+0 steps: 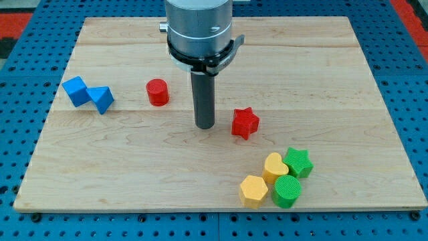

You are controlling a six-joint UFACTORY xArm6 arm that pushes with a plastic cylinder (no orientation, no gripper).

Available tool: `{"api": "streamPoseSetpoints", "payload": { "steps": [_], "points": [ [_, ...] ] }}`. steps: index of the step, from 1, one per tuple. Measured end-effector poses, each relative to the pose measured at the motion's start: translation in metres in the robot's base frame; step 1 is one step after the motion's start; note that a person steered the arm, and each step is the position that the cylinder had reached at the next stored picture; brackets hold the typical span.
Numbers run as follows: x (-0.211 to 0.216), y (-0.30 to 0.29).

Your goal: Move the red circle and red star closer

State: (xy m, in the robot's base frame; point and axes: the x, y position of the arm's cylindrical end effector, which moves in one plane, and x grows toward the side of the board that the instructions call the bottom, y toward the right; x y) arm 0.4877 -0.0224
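Observation:
The red circle (158, 92) is a short red cylinder left of the board's middle. The red star (245, 122) lies to its right and a little lower, near the middle of the board. My tip (205, 126) rests on the board between them, just left of the red star with a small gap, and well to the right of and below the red circle. The rod rises straight up into the grey arm housing at the view's top.
Two blue blocks, a cube (76, 90) and a triangle (101, 99), touch at the left. At the lower right a yellow heart (275, 166), a green star (298, 162), a yellow hexagon (253, 191) and a green circle (287, 190) cluster together. The wooden board (334, 80) ends at blue pegboard.

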Motion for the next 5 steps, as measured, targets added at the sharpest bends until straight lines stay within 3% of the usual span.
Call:
{"api": "streamPoseSetpoints", "payload": {
  "steps": [1, 2, 3, 4, 5],
  "points": [
    [-0.022, -0.090],
    [-0.100, -0.087],
    [-0.109, -0.019],
    [0.004, -0.015],
    [0.021, 0.049]
  ]
}}
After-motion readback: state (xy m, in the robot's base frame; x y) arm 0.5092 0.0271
